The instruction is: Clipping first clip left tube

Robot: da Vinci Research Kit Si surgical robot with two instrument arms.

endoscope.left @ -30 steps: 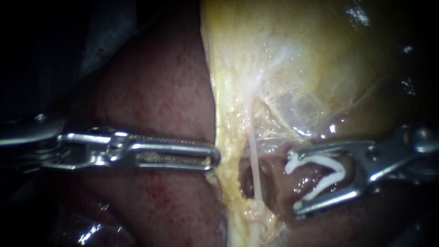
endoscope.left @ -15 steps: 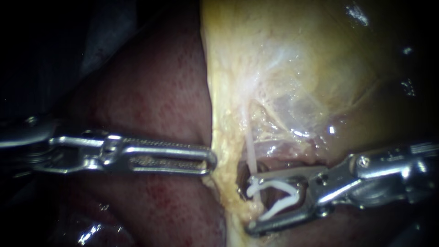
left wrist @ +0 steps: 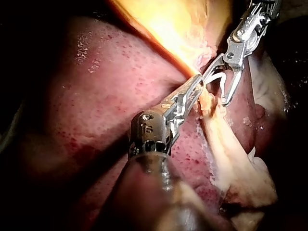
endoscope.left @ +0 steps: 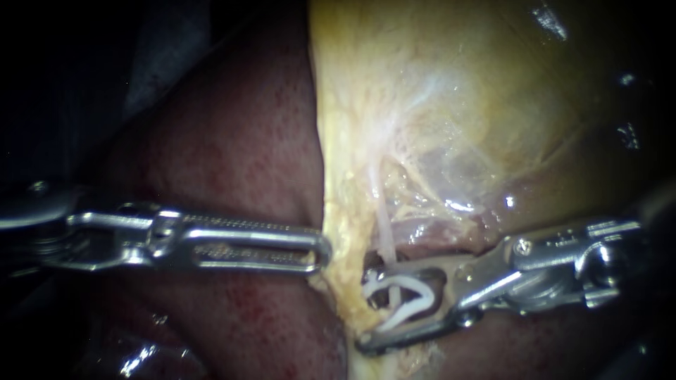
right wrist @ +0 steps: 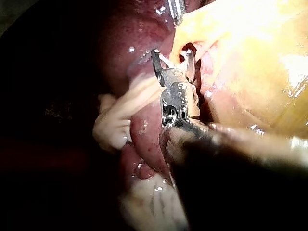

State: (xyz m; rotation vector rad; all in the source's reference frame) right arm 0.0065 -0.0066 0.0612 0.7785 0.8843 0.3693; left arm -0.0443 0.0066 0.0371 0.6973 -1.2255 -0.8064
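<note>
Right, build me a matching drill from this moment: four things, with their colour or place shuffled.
Things:
1. left instrument
2. right instrument
3. tube
4. liver

Descriptions:
A. dark red, mottled
B. thin and pale, passing between the arms of the white clip
C. carries the clip, coming in from the right
D. tip at the yellow edge of the gallbladder

Pairs: 1-D, 2-C, 3-B, 4-A.

A white clip [endoscope.left: 417,294], its legs spread in an open V, was held in the right instrument [endoscope.left: 363,308] just below the yellow gallbladder [endoscope.left: 458,105]. A thin pale tube [endoscope.left: 384,232], stretched straight down from the gallbladder, was seen passing between the clip's legs.
</note>
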